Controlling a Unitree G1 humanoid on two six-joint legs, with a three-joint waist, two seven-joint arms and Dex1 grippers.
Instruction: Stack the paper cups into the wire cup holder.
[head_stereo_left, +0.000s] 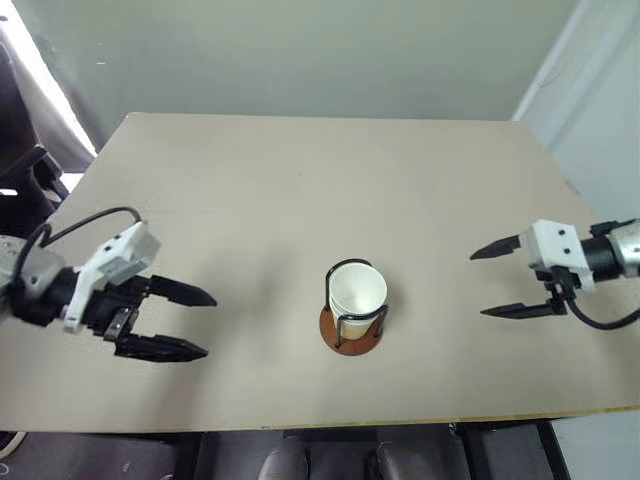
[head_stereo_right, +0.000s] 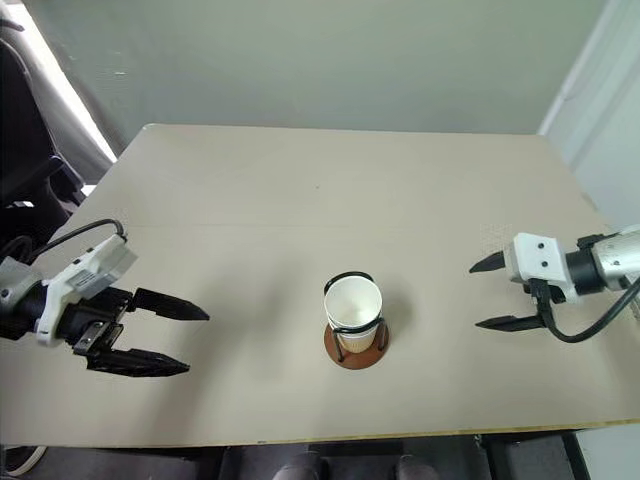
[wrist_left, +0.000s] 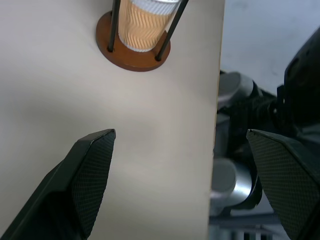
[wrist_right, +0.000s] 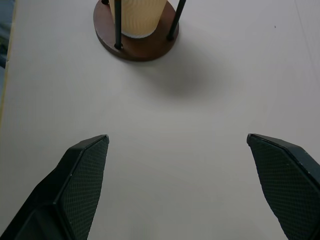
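Observation:
The wire cup holder (head_stereo_left: 352, 338) stands near the table's front edge, a reddish-brown disc with black wire loops. Inside it sits an upright paper cup (head_stereo_left: 358, 290), white within and ribbed yellow-orange outside (wrist_left: 145, 27). I cannot tell whether more cups are nested in it. Left of the holder, my left gripper (head_stereo_left: 208, 325) hangs open over the table, pointing at the holder with nothing between its fingers. On the other side my right gripper (head_stereo_left: 478, 285) is open too, empty and pointing at the holder. Both wrist views show the holder's base (wrist_right: 135, 46) ahead of the open fingers.
The beige table (head_stereo_left: 300, 180) is bare around the holder. Its front edge (head_stereo_left: 330, 424) runs a little way in front of the holder's base. A dark chair (head_stereo_left: 25, 175) stands off the table's left side, and a grey wall lies behind.

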